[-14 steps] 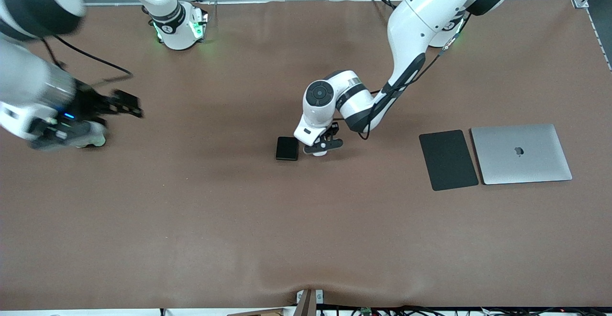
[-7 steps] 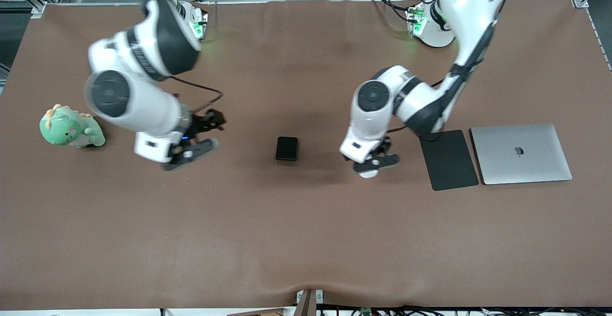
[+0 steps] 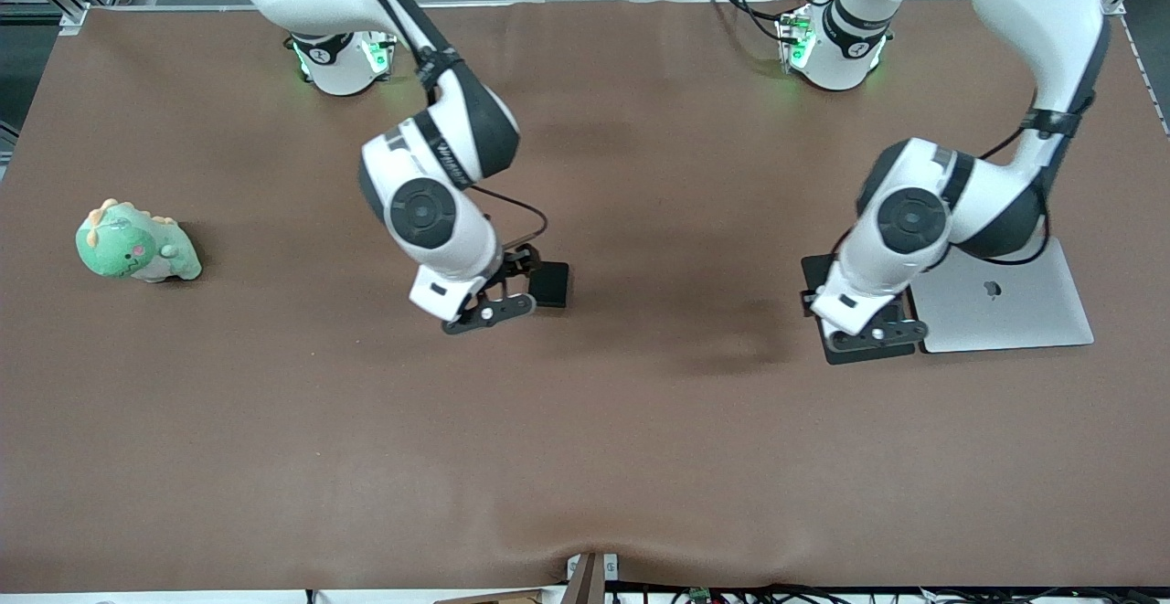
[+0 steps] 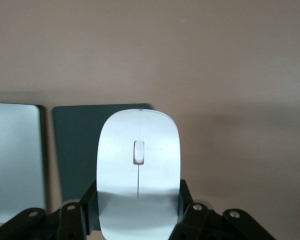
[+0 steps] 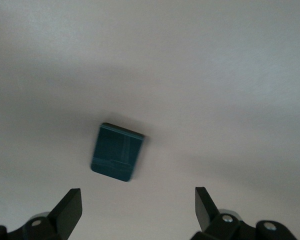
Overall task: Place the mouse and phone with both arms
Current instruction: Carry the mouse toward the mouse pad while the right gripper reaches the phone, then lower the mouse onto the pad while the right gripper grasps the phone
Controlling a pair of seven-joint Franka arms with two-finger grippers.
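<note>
Both arms have swung across the table since half a second ago: the left gripper point(image 3: 868, 334), then short of the pad point(image 3: 816, 270), now hangs over it, and the right gripper point(image 3: 498, 298), then well toward the right arm's end of the table, now hangs just beside the phone point(image 3: 549, 283). The left gripper is clenched on the mouse point(image 4: 139, 172), its fingers point(image 4: 88, 205) pressed against the mouse's two sides; in the left wrist view the white mouse sits above the dark pad point(image 4: 75, 150), with the laptop point(image 4: 15, 160) touching or just beside the pad. The right gripper point(image 5: 139, 207) is released, its fingers point(image 5: 70, 210) spread wide and holding nothing, with the phone point(image 5: 117, 151) lying flat on the table point(image 3: 585, 449) below them. In the front view the silver laptop point(image 3: 1015, 312) lies closed at the left arm's end of the table, partly under that arm. A green plush dinosaur point(image 3: 135, 246) sits at the right arm's end, well apart from everything else.
</note>
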